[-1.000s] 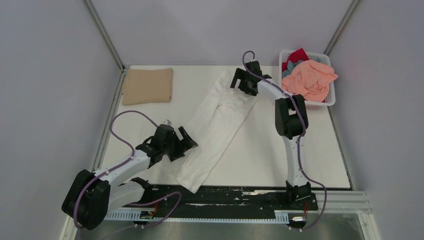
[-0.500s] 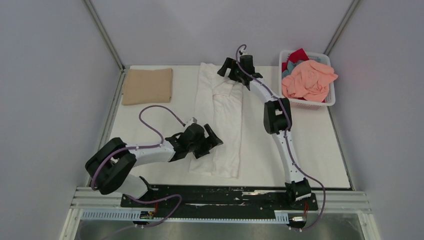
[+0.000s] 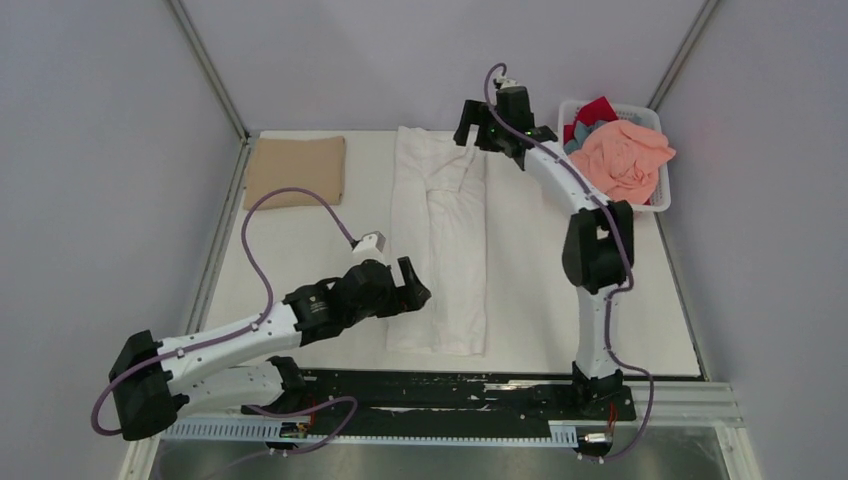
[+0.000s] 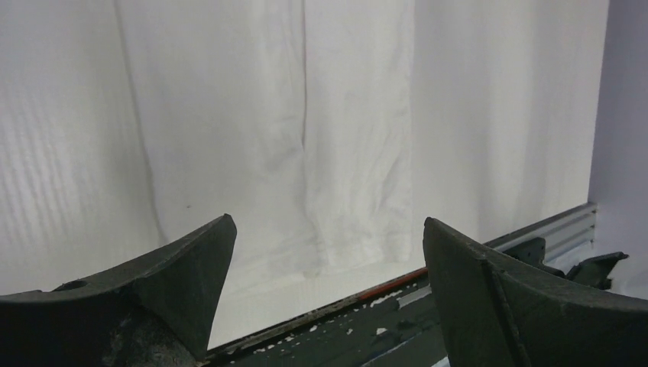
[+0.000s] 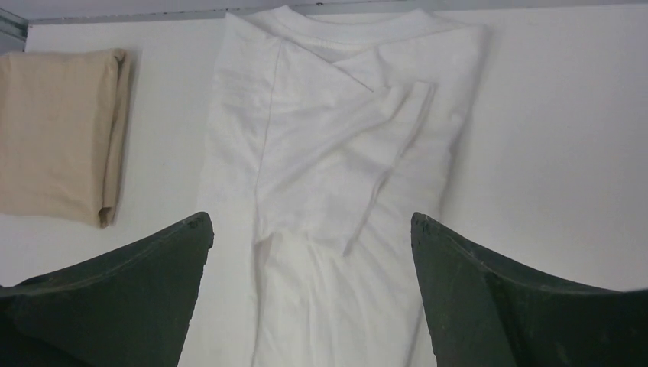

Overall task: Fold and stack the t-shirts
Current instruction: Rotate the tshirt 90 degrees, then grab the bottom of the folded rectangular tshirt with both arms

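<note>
The white t-shirt [image 3: 438, 240] lies flat down the middle of the table [image 3: 560, 290] as 1 long narrow strip, with both sides and sleeves turned in, collar at the far edge and hem toward the arm bases; the tan t-shirt [image 3: 296, 171] sits folded at the far left corner, well apart; the salmon pink t-shirt [image 3: 622, 158] tops a heap in the basket [image 3: 660, 203] at the far right. The left gripper [image 4: 327, 225] hovers low beside the hem's left side, its 2 fingers spread wide with nothing between them; the right gripper [image 5: 309, 222] hangs above the collar end, equally wide and empty. The cotton looks light, thin and limp — it will sag and drag rather than hold shape; I judge the next fold needs a pinch through all layers at the 2 hem corners — lifted low, so the tucked sleeve does not spill out.
</note>
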### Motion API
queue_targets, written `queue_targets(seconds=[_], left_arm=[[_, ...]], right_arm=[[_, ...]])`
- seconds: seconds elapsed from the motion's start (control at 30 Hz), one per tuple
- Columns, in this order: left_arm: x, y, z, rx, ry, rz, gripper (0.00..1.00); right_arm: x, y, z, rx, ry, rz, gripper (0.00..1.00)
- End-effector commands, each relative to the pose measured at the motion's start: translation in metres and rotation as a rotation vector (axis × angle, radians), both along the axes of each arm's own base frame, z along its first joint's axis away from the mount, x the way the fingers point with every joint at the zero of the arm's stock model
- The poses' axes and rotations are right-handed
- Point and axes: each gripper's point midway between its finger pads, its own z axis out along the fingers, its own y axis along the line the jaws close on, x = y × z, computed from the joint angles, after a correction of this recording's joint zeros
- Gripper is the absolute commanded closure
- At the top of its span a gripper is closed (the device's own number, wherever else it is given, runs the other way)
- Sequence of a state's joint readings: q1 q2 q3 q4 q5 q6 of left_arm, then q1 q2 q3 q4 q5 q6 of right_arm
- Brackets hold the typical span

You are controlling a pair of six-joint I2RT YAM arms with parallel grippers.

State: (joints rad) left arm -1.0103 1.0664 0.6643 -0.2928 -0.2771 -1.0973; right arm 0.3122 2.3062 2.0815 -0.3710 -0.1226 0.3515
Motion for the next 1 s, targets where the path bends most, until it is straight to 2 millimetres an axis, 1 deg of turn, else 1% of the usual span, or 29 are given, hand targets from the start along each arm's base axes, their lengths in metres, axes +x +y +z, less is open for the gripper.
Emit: queue_targets(seconds=[0.0, 0.03, 0.07, 0.1, 0.13, 0.2, 0.27, 0.3, 0.33, 0.43, 0.47, 0.5, 0.53, 0.6, 0.63, 0.67, 0.7, 0.73, 0.77, 0.87, 0.9, 0.93, 0.97], left_arm=[[-0.012, 0.051, -0.019, 0.248, -0.012, -0.026, 0.0], [-0.017, 0.056, -0.025, 0.288, 0.01, -0.047, 0.0], [-0.02, 0.059, -0.029, 0.305, 0.027, -0.056, 0.0], [-0.024, 0.065, -0.036, 0.337, 0.053, -0.053, 0.0], [-0.027, 0.067, -0.041, 0.351, 0.068, -0.06, 0.0], [-0.031, 0.065, -0.051, 0.348, 0.084, -0.08, 0.0], [-0.033, 0.058, -0.058, 0.317, 0.085, -0.109, 0.0], [-0.034, 0.056, -0.06, 0.309, 0.088, -0.119, 0.0], [-0.034, 0.052, -0.062, 0.293, 0.087, -0.127, 0.0], [-0.033, 0.051, -0.071, 0.312, 0.098, -0.122, 0.0], [-0.032, 0.05, -0.072, 0.313, 0.097, -0.121, 0.01], [-0.032, 0.05, -0.076, 0.324, 0.106, -0.125, 0.04], [-0.034, 0.046, -0.078, 0.318, 0.115, -0.139, 0.06], [-0.038, 0.043, -0.086, 0.323, 0.145, -0.165, 0.12], [-0.042, 0.043, -0.092, 0.329, 0.169, -0.179, 0.17], [-0.044, 0.042, -0.096, 0.328, 0.181, -0.184, 0.24], [-0.048, 0.042, -0.101, 0.333, 0.205, -0.197, 0.28], [-0.052, 0.043, -0.104, 0.342, 0.222, -0.203, 0.34], [-0.055, 0.044, -0.108, 0.348, 0.242, -0.209, 0.37], [-0.061, 0.052, -0.115, 0.362, 0.271, -0.199, 0.52], [-0.062, 0.053, -0.115, 0.356, 0.272, -0.198, 0.54], [-0.063, 0.054, -0.116, 0.352, 0.275, -0.192, 0.62], [-0.063, 0.056, -0.117, 0.353, 0.274, -0.184, 0.66]], right_arm=[[-0.09, -0.045, 0.081, -0.093, -0.016, -0.128, 0.0], [-0.123, -0.049, 0.058, -0.107, 0.051, -0.119, 0.0], [-0.148, -0.052, 0.057, -0.101, 0.066, -0.127, 0.0], [-0.173, -0.054, 0.049, -0.107, 0.088, -0.133, 0.0], [-0.197, -0.054, 0.045, -0.112, 0.092, -0.127, 0.0], [-0.242, -0.054, 0.031, -0.099, 0.123, -0.108, 0.0], [-0.281, -0.051, 0.014, -0.059, 0.167, -0.093, 0.0], [-0.3, -0.05, 0.01, -0.043, 0.17, -0.074, 0.0], [-0.316, -0.048, 0.001, -0.038, 0.19, -0.053, 0.0], [-0.364, -0.046, -0.027, -0.006, 0.281, 0.003, 0.0], [-0.379, -0.045, -0.036, 0.014, 0.315, 0.02, 0.0], [-0.394, -0.041, -0.042, 0.038, 0.349, 0.05, 0.01], [-0.406, -0.039, -0.048, 0.06, 0.378, 0.07, 0.02], [-0.427, -0.034, -0.057, 0.097, 0.432, 0.093, 0.07], [-0.436, -0.031, -0.062, 0.109, 0.459, 0.104, 0.1], [-0.445, -0.028, -0.067, 0.115, 0.487, 0.119, 0.12], [-0.453, -0.025, -0.072, 0.118, 0.517, 0.129, 0.14], [-0.46, -0.022, -0.077, 0.121, 0.545, 0.14, 0.16], [-0.467, -0.021, -0.083, 0.117, 0.572, 0.148, 0.19], [-0.484, -0.016, -0.096, 0.099, 0.635, 0.165, 0.25], [-0.488, -0.015, -0.099, 0.092, 0.646, 0.168, 0.26], [-0.489, -0.014, -0.101, 0.087, 0.649, 0.162, 0.29], [-0.491, -0.014, -0.104, 0.074, 0.655, 0.163, 0.33]])
